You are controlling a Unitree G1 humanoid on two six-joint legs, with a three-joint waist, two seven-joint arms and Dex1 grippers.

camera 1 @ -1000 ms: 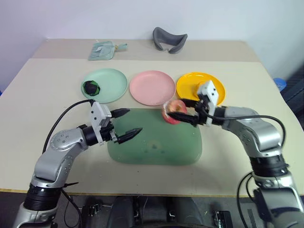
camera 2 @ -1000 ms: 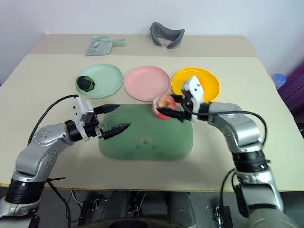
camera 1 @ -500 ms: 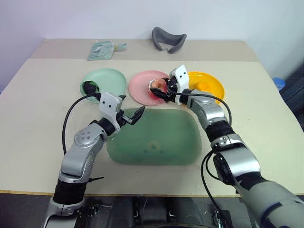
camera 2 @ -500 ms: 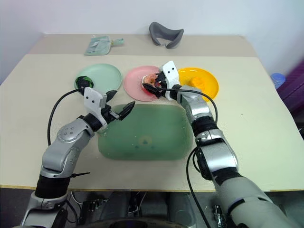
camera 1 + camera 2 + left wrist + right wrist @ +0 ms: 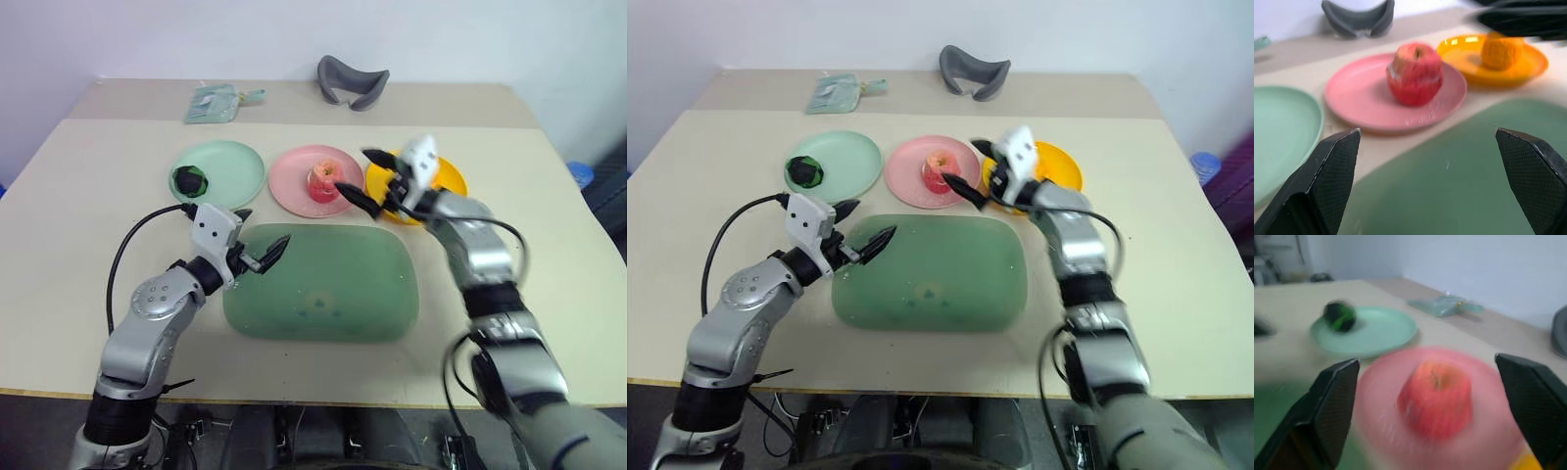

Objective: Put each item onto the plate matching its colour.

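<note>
The pink-red apple stands upright on the pink plate. My right gripper hovers just right of it, open and empty, with its fingers apart from the fruit. The black-and-green ball rests on the mint green plate. An orange-yellow lump lies on the yellow plate, partly behind my right hand in the head views. My left gripper is open and empty over the far left corner of the large green mat.
A grey curved object and a green packet lie on the raised back strip of the table. A blue object shows beyond the table's right edge. Bare tabletop lies left and right of the mat.
My right gripper carried the apple from above the mat to the pink plate, let it go and drew back to the right, open. The left gripper stayed open near the mat's corner.
</note>
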